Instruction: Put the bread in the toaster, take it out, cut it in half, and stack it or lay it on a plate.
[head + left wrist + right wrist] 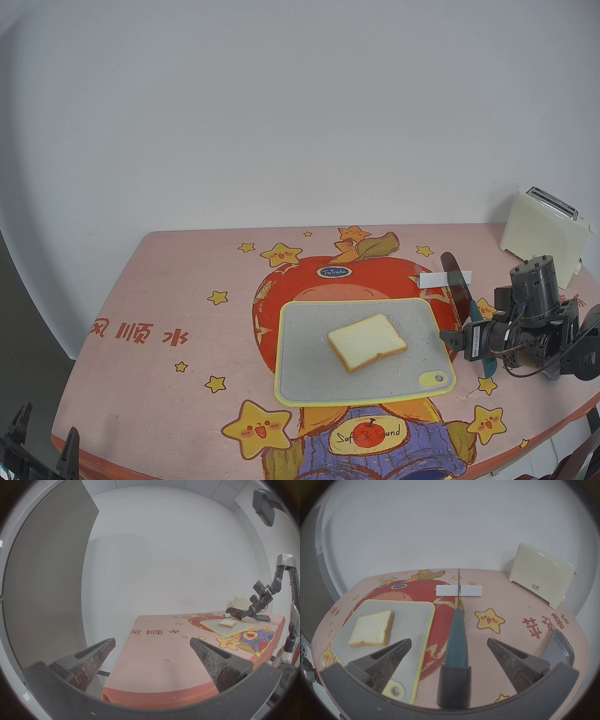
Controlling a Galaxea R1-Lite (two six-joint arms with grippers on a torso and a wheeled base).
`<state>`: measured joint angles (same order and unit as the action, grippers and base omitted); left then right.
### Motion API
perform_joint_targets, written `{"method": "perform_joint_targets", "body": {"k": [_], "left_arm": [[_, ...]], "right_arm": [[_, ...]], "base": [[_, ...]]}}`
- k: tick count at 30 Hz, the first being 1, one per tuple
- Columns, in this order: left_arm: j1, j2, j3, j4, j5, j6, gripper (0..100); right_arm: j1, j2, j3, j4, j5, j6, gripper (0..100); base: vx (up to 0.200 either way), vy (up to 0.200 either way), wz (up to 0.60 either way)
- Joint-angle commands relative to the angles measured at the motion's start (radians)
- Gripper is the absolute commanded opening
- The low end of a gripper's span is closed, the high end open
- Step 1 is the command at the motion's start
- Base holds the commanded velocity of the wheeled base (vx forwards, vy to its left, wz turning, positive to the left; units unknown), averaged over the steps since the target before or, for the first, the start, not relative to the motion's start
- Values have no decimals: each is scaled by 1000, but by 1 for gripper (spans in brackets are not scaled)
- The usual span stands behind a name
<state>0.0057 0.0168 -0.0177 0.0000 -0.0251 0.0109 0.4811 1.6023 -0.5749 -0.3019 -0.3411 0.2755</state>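
A slice of white bread [367,342] [372,628] lies flat on a grey cutting board [306,369] with a yellow rim, mid-table. The cream toaster [544,234] [542,575] stands at the far right corner. My right gripper [475,331] [448,641] hovers just right of the board, fingers spread open. A teal-handled knife [456,636] sits in a black socket between them, touching neither finger, its blade [456,281] pointing toward the back of the table. My left gripper [44,437] [153,648] hangs open and empty off the table's front left corner.
A white strip [445,279] [458,590] lies on the pink tabletop under the knife tip. A grey object with a toothed edge [559,648] rests on the table beside the right gripper, near the right edge. The left half of the table [187,300] is bare.
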Motion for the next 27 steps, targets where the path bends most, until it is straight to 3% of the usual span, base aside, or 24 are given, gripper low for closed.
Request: {"method": "perform_joint_targets", "body": {"k": [1,8,9,27], "left_arm": [[0,-12,16,0,1,0,100],[0,-12,18,0,1,0,100],[0,-12,18,0,1,0,100],[0,-12,18,0,1,0,100]], "right_arm": [[1,-1,1,0,-1,1,100],[1,-1,1,0,-1,1,100],[1,-1,1,0,-1,1,0],[2,-7,1,-2,-1,2,0]], "base": [[0,0,0],[0,0,0],[0,0,0],[0,0,0]]}}
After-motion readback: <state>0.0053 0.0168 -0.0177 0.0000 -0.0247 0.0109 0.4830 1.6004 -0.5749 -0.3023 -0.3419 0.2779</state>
